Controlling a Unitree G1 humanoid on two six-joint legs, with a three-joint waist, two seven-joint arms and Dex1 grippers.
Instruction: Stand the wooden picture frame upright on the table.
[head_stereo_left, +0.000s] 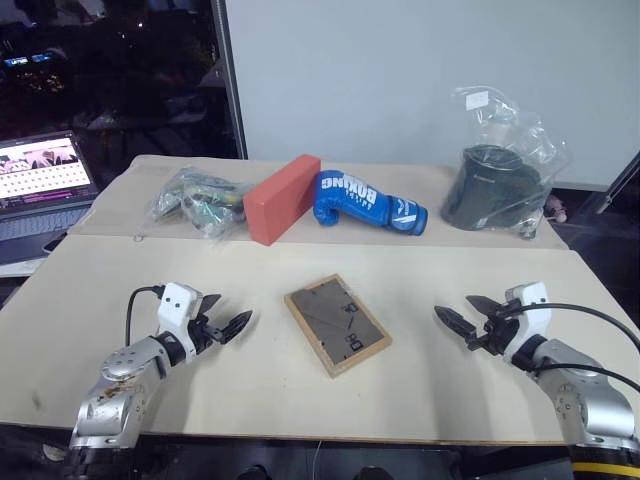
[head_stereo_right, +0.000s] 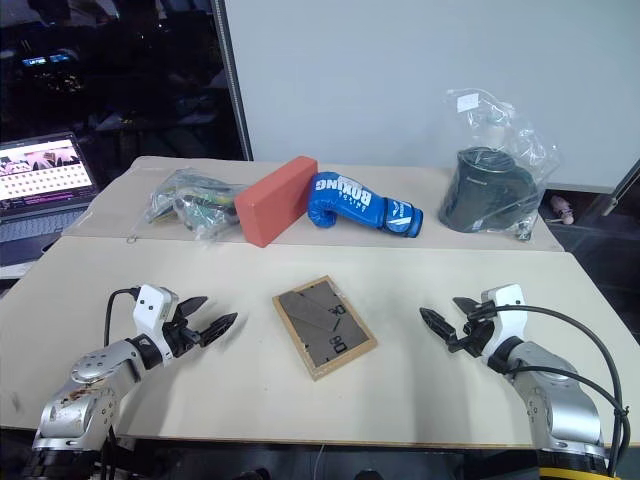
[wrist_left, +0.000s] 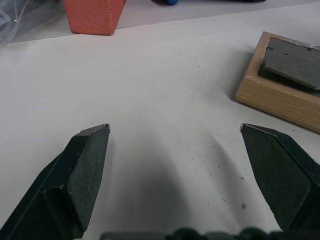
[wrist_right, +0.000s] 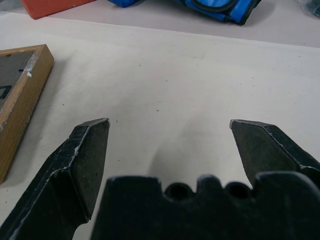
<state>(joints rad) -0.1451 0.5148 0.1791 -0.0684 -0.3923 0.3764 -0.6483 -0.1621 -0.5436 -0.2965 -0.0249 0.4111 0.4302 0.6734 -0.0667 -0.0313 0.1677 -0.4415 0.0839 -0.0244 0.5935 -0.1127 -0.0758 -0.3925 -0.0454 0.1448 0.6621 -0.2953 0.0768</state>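
Note:
The wooden picture frame (head_stereo_left: 337, 324) lies flat, dark back up, in the middle of the table (head_stereo_left: 420, 290), turned at an angle. Its light-wood edge also shows in the left wrist view (wrist_left: 276, 95) and the right wrist view (wrist_right: 22, 95). My left gripper (head_stereo_left: 224, 315) hovers just over the table to the frame's left, open, with nothing between its fingers (wrist_left: 82, 170). To the frame's right hangs my right gripper (head_stereo_left: 463, 312), open too and empty, fingers (wrist_right: 85, 160) pointing toward the frame. Both grippers stand apart from the frame.
Along the back of the table lie a clear bag of items (head_stereo_left: 195, 200), an orange-red brick block (head_stereo_left: 281, 198), a blue boxing glove (head_stereo_left: 368, 203) and a dark object in a plastic bag (head_stereo_left: 498, 185). A laptop (head_stereo_left: 40, 185) sits off the left edge.

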